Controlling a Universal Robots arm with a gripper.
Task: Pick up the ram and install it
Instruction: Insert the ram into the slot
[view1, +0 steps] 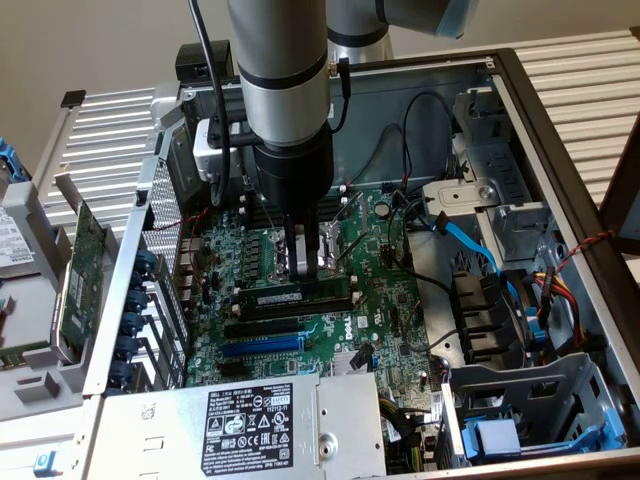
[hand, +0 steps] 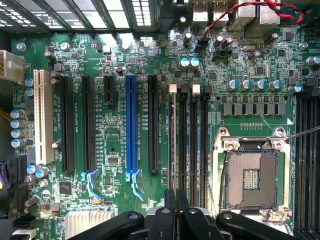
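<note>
The ram (view1: 292, 297), a long green stick with a white label strip, stands on edge in a black memory slot on the motherboard (view1: 380, 300) inside the open computer case. My gripper (view1: 308, 268) hangs straight down over the middle of the stick, its fingers shut, their tips just above the stick's top edge. Whether they touch it I cannot tell. In the wrist view the gripper (hand: 176, 196) is shut, and the closed fingertips sit over one of the parallel memory slots (hand: 194, 145) beside the CPU socket (hand: 250, 175).
A silver power supply (view1: 250, 420) fills the case's near side. A green expansion card (view1: 85, 270) leans outside the case at the exterior view's left. Blue and black cables (view1: 470, 245) and a drive cage (view1: 530, 400) crowd the exterior view's right. Black and blue expansion slots (hand: 131, 125) run alongside.
</note>
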